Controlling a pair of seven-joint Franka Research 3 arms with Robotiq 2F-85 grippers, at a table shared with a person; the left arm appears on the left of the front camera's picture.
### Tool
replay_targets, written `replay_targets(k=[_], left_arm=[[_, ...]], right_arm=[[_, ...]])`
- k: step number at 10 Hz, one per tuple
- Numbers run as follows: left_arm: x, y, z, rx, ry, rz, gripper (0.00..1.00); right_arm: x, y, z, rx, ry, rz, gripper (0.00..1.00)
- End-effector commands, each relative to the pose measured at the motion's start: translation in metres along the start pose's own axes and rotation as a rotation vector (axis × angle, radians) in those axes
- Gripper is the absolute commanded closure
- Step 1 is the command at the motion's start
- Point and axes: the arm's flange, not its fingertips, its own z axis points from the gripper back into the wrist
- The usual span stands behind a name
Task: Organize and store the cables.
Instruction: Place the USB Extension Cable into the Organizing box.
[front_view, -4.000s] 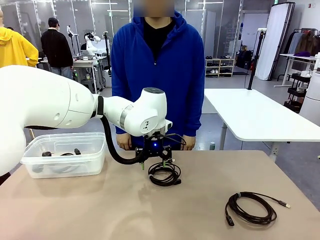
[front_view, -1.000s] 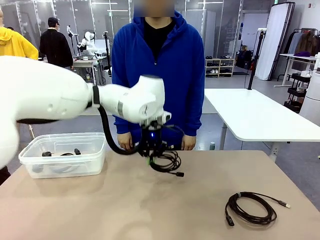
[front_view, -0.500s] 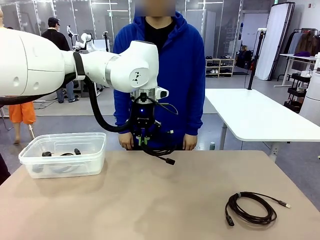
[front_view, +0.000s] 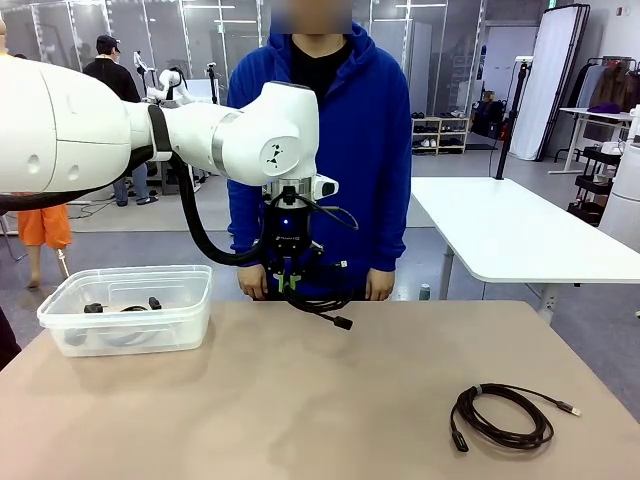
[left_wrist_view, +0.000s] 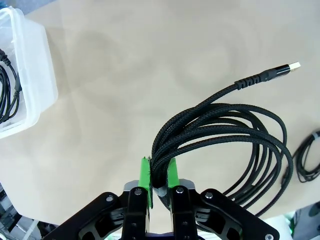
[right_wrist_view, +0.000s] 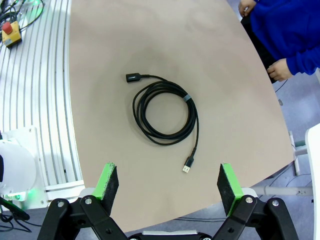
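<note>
Above the far side of the table (front_view: 200, 410), left gripper (front_view: 287, 284) clamps a coiled cable (left_wrist_view: 165, 145); right gripper (right_wrist_view: 168, 182) hangs with jaws apart over a second cable (right_wrist_view: 186, 98)

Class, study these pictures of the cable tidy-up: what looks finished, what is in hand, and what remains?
Done: a stored cable lies in the clear box. In hand: the left gripper is shut on a braided cable, held above the table. Left: a third cable lies coiled on the table below the open right gripper; the braided cable is not yet in the box.
</note>
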Motion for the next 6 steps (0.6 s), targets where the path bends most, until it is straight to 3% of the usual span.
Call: replay_targets(k=[1, 3, 6], left_arm=[[0.006, 0.029, 0.011, 0.011, -0.124, -0.145, 0.85], [0.018, 0.094, 0.037, -0.006, -0.08, -0.081, 0.85], [0.038, 0.202, 0.026, 0.099, -0.107, -0.177, 0.85]], right_arm=[[0.0, 0.0, 0.0, 0.0, 0.014, -0.004, 0.0], [0.0, 0.0, 0.0, 0.0, 0.014, -0.004, 0.0], [0.0, 0.0, 0.0, 0.0, 0.014, -0.004, 0.0]])
